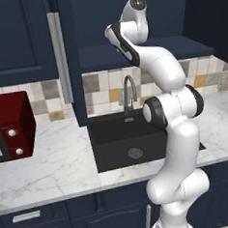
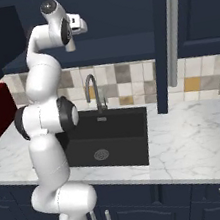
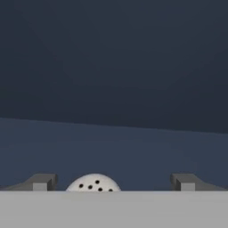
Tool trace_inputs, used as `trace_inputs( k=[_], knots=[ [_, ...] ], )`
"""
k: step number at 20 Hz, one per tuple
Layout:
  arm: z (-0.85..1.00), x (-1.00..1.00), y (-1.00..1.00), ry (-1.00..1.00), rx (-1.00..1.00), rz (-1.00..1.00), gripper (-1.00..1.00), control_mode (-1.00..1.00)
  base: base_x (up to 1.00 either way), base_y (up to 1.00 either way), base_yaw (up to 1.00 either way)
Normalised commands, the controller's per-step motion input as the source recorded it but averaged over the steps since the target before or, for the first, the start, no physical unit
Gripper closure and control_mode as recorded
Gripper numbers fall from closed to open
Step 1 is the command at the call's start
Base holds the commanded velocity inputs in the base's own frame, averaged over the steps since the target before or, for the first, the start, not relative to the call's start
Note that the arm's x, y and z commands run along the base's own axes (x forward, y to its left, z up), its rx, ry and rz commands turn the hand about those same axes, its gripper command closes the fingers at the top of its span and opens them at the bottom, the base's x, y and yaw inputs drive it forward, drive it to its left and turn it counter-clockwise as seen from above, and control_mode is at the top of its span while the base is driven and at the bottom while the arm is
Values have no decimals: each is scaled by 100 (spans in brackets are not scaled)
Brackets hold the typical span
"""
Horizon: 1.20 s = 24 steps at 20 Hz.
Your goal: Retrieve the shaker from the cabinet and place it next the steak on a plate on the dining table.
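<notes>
The shaker point(image 3: 94, 182) sits on the cabinet point(image 1: 130, 51) shelf, its pale holed cap showing between the spread fingertips point(image 3: 42, 181) of the gripper point(image 3: 113, 182), which pinch nothing; the hand is reached in above it, apparently lined up for a grasp. The open door with its long handle point(image 2: 171, 41) stands beside the arm. Below lie the black sink point(image 1: 125, 141), the faucet point(image 1: 129, 93) and the marble counter point(image 1: 47, 165); the red microwave point(image 1: 10, 126) stands well aside.
</notes>
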Motion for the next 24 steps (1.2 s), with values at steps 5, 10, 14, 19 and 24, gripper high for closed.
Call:
trace_inputs(
  k=[5, 10, 14, 19, 24],
  knots=[
    [-10, 19, 6, 8, -3, 0, 100, -100, 0, 0, 0],
    [-17, 0, 2, 4, -5, 0, 100, -100, 0, 0, 0],
    [-17, 0, 0, 2, -5, 0, 100, -100, 0, 0, 0],
    [-3, -61, -15, -1, -1, 0, 100, -100, 0, 0, 0],
    [0, -100, -38, -5, 0, 0, 100, -100, 0, 0, 0]
  ],
)
